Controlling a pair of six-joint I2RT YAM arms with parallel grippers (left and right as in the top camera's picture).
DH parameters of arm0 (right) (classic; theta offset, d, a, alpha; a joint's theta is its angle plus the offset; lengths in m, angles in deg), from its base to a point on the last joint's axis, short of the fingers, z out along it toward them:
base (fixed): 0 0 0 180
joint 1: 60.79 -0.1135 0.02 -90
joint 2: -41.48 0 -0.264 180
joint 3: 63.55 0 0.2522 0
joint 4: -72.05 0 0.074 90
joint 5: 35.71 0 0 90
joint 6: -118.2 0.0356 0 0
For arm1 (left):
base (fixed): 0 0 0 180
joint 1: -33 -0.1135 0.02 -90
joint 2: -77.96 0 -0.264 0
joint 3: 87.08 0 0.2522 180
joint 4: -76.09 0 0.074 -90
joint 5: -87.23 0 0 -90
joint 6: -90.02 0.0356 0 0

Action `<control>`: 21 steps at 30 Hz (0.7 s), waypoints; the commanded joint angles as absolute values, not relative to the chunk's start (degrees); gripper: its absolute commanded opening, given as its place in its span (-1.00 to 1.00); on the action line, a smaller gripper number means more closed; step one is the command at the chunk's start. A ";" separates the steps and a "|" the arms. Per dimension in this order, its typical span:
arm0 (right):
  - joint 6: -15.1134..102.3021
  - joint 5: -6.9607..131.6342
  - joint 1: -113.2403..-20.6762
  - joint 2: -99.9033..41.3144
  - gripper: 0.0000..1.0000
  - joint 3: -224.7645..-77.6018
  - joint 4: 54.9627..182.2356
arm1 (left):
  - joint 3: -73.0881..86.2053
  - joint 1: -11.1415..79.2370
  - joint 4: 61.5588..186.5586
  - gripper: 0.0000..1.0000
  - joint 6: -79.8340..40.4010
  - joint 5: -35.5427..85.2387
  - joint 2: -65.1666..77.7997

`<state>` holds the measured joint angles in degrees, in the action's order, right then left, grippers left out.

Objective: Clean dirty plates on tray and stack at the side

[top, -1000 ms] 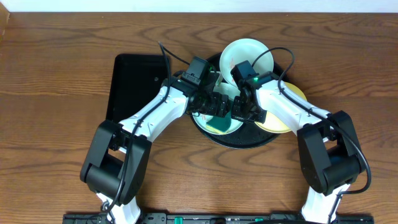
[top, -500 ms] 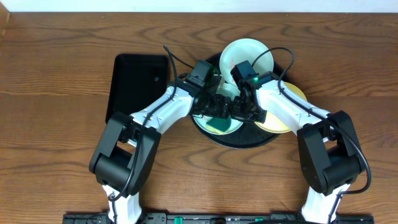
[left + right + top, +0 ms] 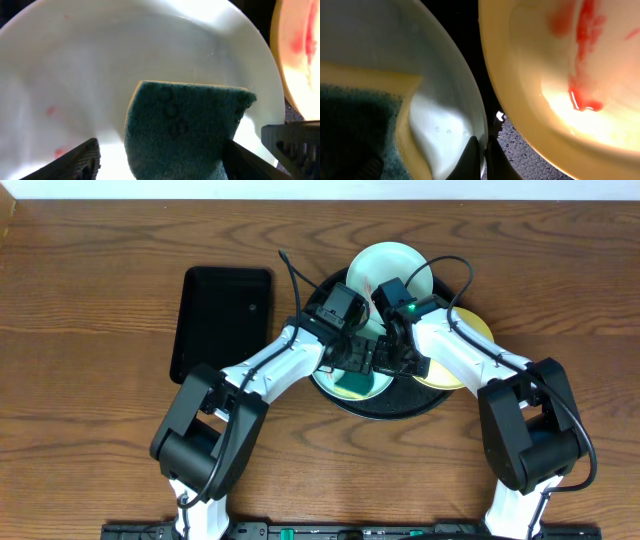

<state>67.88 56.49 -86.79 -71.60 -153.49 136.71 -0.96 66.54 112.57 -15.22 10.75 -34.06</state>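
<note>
Now the right gripper [image 3: 481,156] pinches the mint-blue plate [image 3: 75,60] by its rim for scrubbing; the left gripper [image 3: 160,157], wide around the green sponge [image 3: 185,125], should close next.

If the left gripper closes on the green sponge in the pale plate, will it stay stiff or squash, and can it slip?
Probably it squashes: the sponge shows soft-looking yellow foam under its green face, and its edge curves. It is likely light. The pale plate looks glossy and wet, so the sponge may slide when pushed.
</note>
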 commanded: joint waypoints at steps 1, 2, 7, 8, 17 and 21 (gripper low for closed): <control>66.68 60.18 -88.28 -72.12 -0.97 -153.20 136.42 | 0.31 68.22 112.46 0.56 -16.27 10.68 -34.57; 66.68 60.21 -88.28 -72.12 -0.97 -153.20 136.42 | 0.31 68.22 112.49 0.56 -17.17 10.73 -34.74; 66.68 60.21 -88.28 -72.12 -0.97 -153.20 136.51 | 0.29 68.22 112.46 0.56 -18.18 14.88 -35.66; 66.68 60.21 -88.28 -72.12 -0.97 -153.20 136.55 | 0.29 68.22 112.46 0.56 -18.15 15.21 -35.86; 66.68 60.21 -88.28 -72.12 -0.97 -153.20 136.75 | 0.29 68.22 112.94 -0.37 -18.11 10.05 -35.97; 66.68 60.18 -88.28 -72.12 -0.97 -153.20 137.01 | 0.29 68.05 113.53 -0.48 -18.09 8.04 -35.97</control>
